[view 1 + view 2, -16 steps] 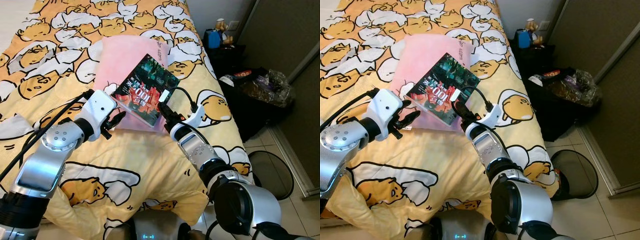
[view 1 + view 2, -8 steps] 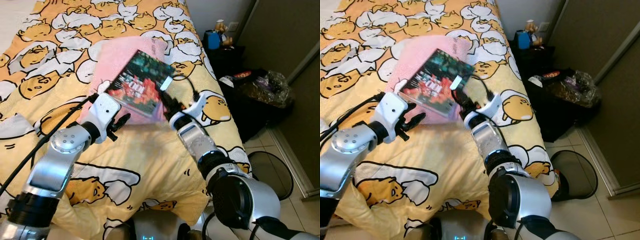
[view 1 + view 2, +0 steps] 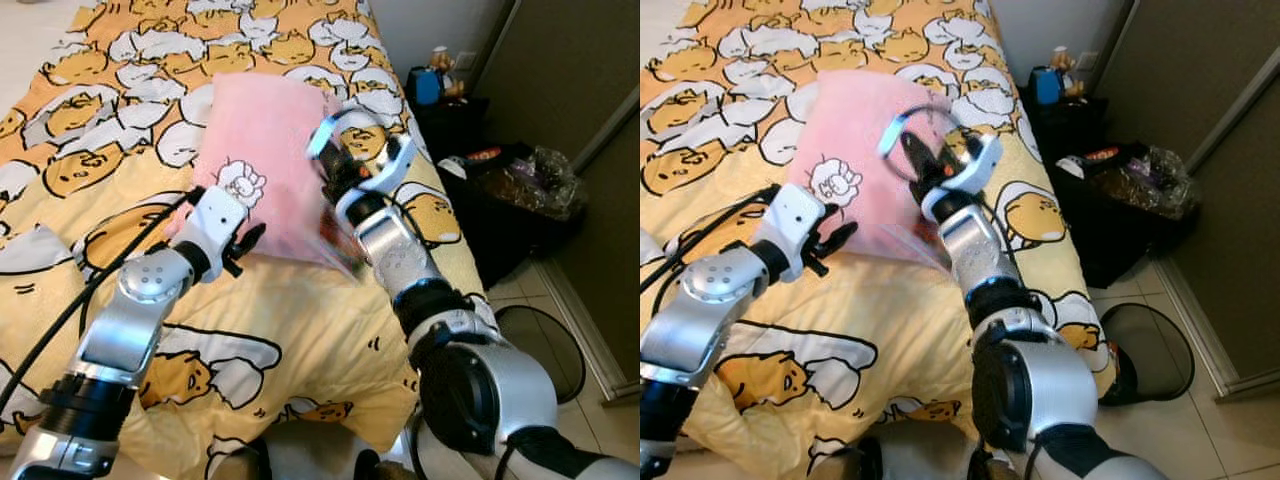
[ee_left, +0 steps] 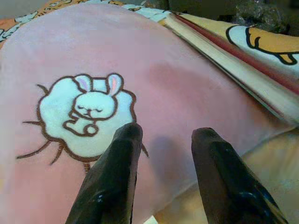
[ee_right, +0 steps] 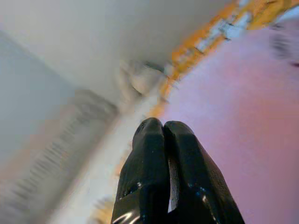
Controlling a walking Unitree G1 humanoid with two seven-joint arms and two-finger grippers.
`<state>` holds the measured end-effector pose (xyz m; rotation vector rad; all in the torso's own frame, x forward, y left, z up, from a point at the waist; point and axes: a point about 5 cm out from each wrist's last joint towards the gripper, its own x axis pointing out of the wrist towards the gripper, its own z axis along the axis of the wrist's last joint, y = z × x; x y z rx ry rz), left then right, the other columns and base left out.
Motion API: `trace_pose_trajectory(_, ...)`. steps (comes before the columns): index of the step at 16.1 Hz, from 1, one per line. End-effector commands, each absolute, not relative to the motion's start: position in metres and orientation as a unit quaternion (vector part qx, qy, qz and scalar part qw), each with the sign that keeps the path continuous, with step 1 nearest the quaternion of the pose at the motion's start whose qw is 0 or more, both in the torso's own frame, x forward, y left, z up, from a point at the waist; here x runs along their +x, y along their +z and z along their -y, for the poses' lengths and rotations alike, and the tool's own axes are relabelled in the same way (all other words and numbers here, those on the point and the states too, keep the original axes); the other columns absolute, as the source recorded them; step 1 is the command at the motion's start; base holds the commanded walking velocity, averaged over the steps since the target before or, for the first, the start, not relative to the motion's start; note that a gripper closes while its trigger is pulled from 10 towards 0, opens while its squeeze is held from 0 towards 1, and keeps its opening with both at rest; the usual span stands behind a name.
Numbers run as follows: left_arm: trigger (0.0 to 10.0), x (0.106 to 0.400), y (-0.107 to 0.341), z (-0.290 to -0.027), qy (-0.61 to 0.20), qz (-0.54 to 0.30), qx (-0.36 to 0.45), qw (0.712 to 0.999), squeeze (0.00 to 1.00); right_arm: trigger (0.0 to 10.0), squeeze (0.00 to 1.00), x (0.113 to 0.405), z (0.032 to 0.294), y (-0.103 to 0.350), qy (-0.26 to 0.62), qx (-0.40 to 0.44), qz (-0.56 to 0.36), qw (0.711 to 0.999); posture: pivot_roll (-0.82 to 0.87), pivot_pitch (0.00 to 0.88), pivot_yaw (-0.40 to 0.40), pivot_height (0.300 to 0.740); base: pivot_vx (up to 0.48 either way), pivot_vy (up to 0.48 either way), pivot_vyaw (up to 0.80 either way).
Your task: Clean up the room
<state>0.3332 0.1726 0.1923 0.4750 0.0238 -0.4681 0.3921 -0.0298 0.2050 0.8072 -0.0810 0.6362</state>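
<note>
A pink pillow with a white bunny patch lies on the yellow cartoon bedspread. My left gripper is open at the pillow's near edge; in the left wrist view its fingers stand apart just short of the bunny patch. My right gripper is raised over the pillow's right side, blurred, with its fingers pressed shut on nothing I can see. The book is a blur at the pillow's right near corner, and its page edge lies along the pillow.
A black nightstand with a blue object stands right of the bed. Beside it is a dark bin with crumpled plastic. A round wire basket sits on the tiled floor by a grey door.
My right gripper has swung up and left the book, which dropped from above the pillow to its right edge. The bunny patch is now uncovered. My left gripper has edged closer to the pillow.
</note>
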Motion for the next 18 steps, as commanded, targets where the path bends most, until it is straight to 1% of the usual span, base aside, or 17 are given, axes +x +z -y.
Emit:
trace_pose_trajectory(1, 10.0, 0.335, 0.192, -0.169, -0.229, -0.006, 0.244, 0.942, 0.00, 1.3, 0.00, 0.383, 0.016, 0.188, 0.297, 0.304, 0.030, 0.905, 0.18, 0.207, -0.055, 0.740, 0.000, 0.000, 0.00)
trace_pose_trajectory(2, 10.0, 0.336, 0.196, -0.166, -0.220, 0.012, 0.238, 0.946, 0.00, 10.0, 0.00, 0.382, 0.023, 0.181, 0.273, 0.225, 0.042, 0.934, 0.18, 0.207, -0.054, 0.740, 0.000, 0.000, 0.00)
trace_pose_trajectory(5, 10.0, 0.336, 0.197, -0.158, -0.202, 0.033, 0.200, 0.958, 0.00, 10.0, 0.00, 0.378, 0.048, 0.168, 0.228, 0.138, 0.070, 0.961, 0.16, 0.195, -0.047, 0.740, 0.000, 0.000, 0.00)
trace_pose_trajectory(7, 10.0, 0.339, 0.198, -0.155, -0.171, 0.048, 0.153, 0.972, 0.00, 10.0, 0.00, 0.369, 0.080, 0.152, 0.153, 0.072, 0.089, 0.982, 0.13, 0.178, -0.038, 0.740, 0.000, 0.000, 0.00)
trace_pose_trajectory(8, 10.0, 0.341, 0.196, -0.153, -0.160, 0.053, 0.139, 0.976, 0.00, 10.0, 0.00, 0.360, 0.100, 0.141, 0.094, 0.032, 0.102, 0.990, 0.11, 0.161, -0.034, 0.740, 0.000, 0.000, 0.00)
trace_pose_trajectory(9, 10.0, 0.343, 0.189, -0.149, -0.149, 0.054, 0.125, 0.979, 0.00, 10.0, 0.00, 0.343, 0.115, 0.129, 0.055, -0.003, 0.113, 0.992, 0.09, 0.139, -0.029, 0.740, 0.000, 0.000, 0.00)
trace_pose_trajectory(11, 10.0, 0.345, 0.180, -0.144, -0.152, 0.041, 0.119, 0.980, 0.00, 10.0, 0.00, 0.320, 0.124, 0.118, 0.022, -0.028, 0.117, 0.993, 0.06, 0.113, -0.022, 0.740, 0.000, 0.000, 0.00)
trace_pose_trajectory(12, 10.0, 0.350, 0.176, -0.143, -0.154, 0.034, 0.108, 0.982, 0.00, 10.0, 0.00, 0.304, 0.126, 0.111, 0.001, -0.037, 0.111, 0.993, 0.04, 0.096, -0.010, 0.740, 0.000, 0.000, 0.00)
trace_pose_trajectory(13, 10.0, 0.357, 0.177, -0.136, -0.164, 0.034, 0.106, 0.980, 0.00, 10.0, 0.00, 0.287, 0.125, 0.099, 0.001, -0.041, 0.094, 0.995, 0.01, 0.086, 0.005, 0.740, 0.000, 0.000, 0.00)
trace_pose_trajectory(14, 10.0, 0.364, 0.175, -0.125, -0.178, 0.028, 0.114, 0.977, 0.56, 10.0, 0.00, 0.272, 0.125, 0.086, -0.006, -0.042, 0.071, 0.997, 0.00, 0.084, 0.012, 0.740, 0.000, 0.000, 0.00)
trace_pose_trajectory(15, 10.0, 0.369, 0.170, -0.116, -0.189, 0.015, 0.114, 0.975, 1.00, 10.0, 0.00, 0.264, 0.126, 0.079, -0.013, -0.045, 0.057, 0.997, -0.02, 0.086, 0.023, 0.740, 0.000, 0.000, 0.00)
trace_pose_trajectory(16, 10.0, 0.377, 0.165, -0.100, -0.201, -0.003, 0.115, 0.973, 1.00, 10.0, 0.00, 0.250, 0.125, 0.071, -0.025, -0.047, 0.033, 0.998, -0.05, 0.099, 0.036, 0.740, 0.000, 0.000, 0.00)
trace_pose_trajectory(17, 10.0, 0.380, 0.164, -0.096, -0.195, -0.009, 0.120, 0.973, 1.00, 10.0, 0.00, 0.247, 0.125, 0.069, -0.027, -0.044, 0.026, 0.998, -0.05, 0.103, 0.038, 0.740, 0.000, 0.000, 0.00)
trace_pose_trajectory(18, 10.0, 0.388, 0.163, -0.088, -0.178, -0.024, 0.097, 0.979, 1.00, 10.0, 0.00, 0.242, 0.120, 0.066, -0.011, -0.045, 0.019, 0.999, -0.08, 0.126, 0.051, 0.740, 0.000, 0.000, 0.00)
